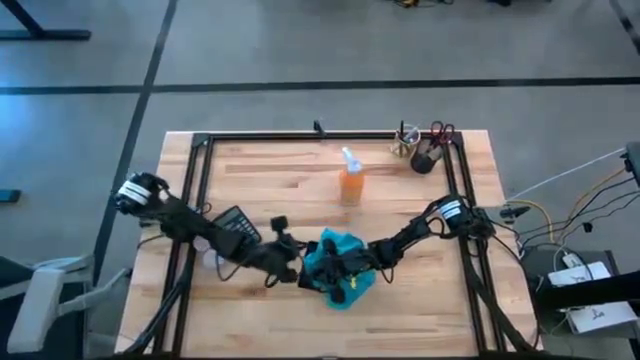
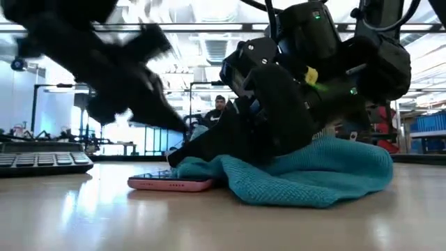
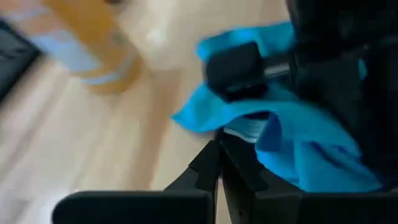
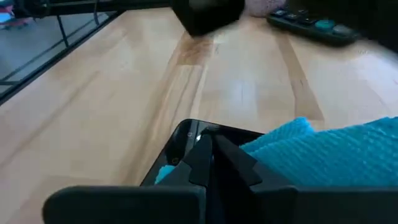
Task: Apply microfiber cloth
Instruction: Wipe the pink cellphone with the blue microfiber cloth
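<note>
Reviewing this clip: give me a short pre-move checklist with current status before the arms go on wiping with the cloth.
1. Turquoise microfiber cloth lies over the pink-edged black phone: ok, one end of the phone shows uncovered.
2. Phone flat on the wooden table: ok.
3. Right gripper at the cloth, fingers together: ok.
4. Left gripper at the cloth edge, fingers closed: ok; cloth pinched: cannot tell.
5. Orange spray bottle upright, apart from both arms: ok.

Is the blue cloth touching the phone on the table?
Touching. In the low view the microfiber cloth drapes over one end of the phone, with no gap. The right wrist view also shows the cloth lying on the phone's dark screen.
</note>
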